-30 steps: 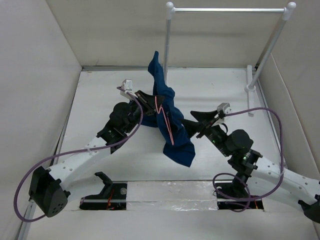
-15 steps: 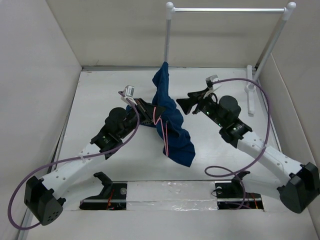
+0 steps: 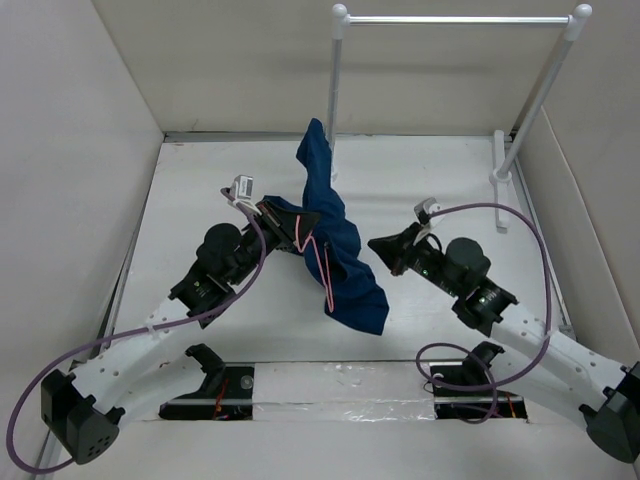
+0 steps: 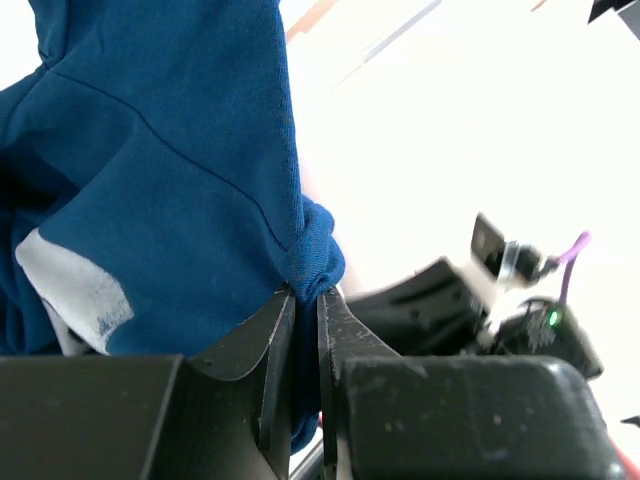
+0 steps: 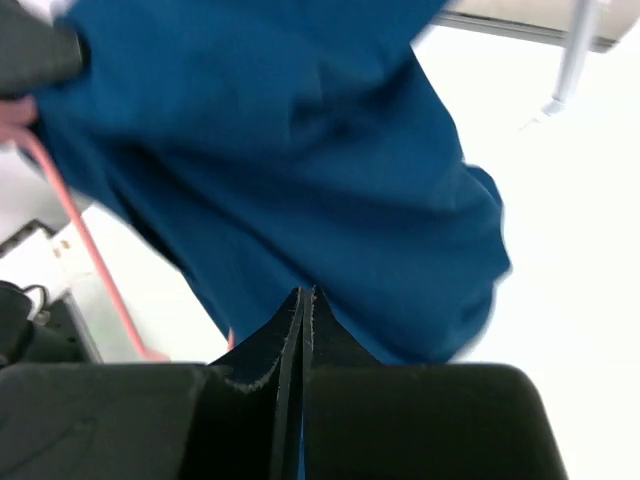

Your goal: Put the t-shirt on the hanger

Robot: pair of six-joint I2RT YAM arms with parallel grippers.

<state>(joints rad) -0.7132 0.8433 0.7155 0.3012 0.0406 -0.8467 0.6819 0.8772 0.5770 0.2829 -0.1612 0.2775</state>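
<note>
The navy t-shirt (image 3: 340, 250) hangs in the air at mid-table, with one corner sticking up toward the rack post. My left gripper (image 3: 305, 222) is shut on a bunched fold of it (image 4: 306, 292). The pink hanger (image 3: 324, 268) runs down the shirt's front as a thin wire; whether the left jaws also pinch it I cannot tell. My right gripper (image 3: 372, 243) is just short of the shirt's right edge. Its jaws (image 5: 303, 290) are pressed together, with nothing between them. The hanger (image 5: 78, 215) shows at the left in the right wrist view.
A tall white rack (image 3: 455, 19) stands at the back, with its left post just behind the shirt's raised corner and a foot (image 3: 500, 180) at the right. Purple cables (image 3: 520, 225) loop off both arms. White walls enclose the table on three sides.
The right arm swung down from beside the rack post to just short of the shirt's right edge, and its jaws went from open to shut. The left arm and the shirt shifted slightly left.
</note>
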